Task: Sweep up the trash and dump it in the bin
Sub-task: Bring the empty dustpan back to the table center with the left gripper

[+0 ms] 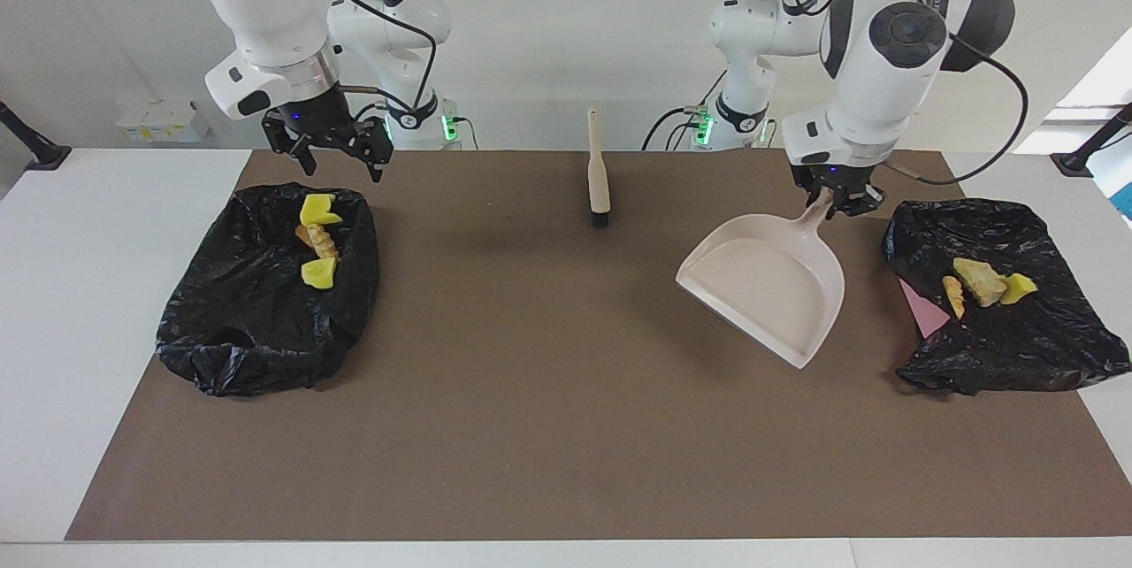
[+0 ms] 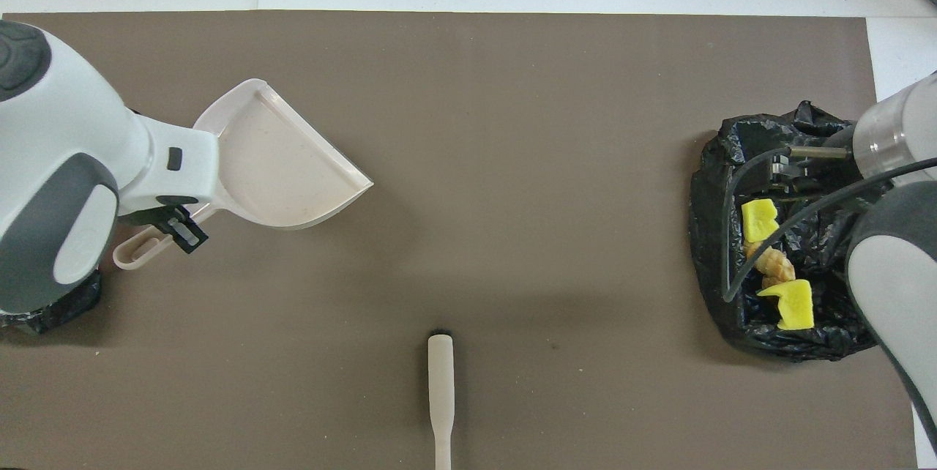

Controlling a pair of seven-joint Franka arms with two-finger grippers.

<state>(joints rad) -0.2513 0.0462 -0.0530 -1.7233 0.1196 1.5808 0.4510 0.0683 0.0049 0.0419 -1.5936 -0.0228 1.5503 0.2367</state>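
While no writing is legible, left hand (image 1: 834,200) grips dustpan (image 1: 766,283).

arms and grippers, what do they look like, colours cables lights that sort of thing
Both arms are glossy white with rounded shells, dark grey or black joint sections and a silver ring at the wrist. Black cables loop along them, and green lights glow at the bases. The right gripper and left gripper are small, black and two-fingered, each with a small blue light near its top.
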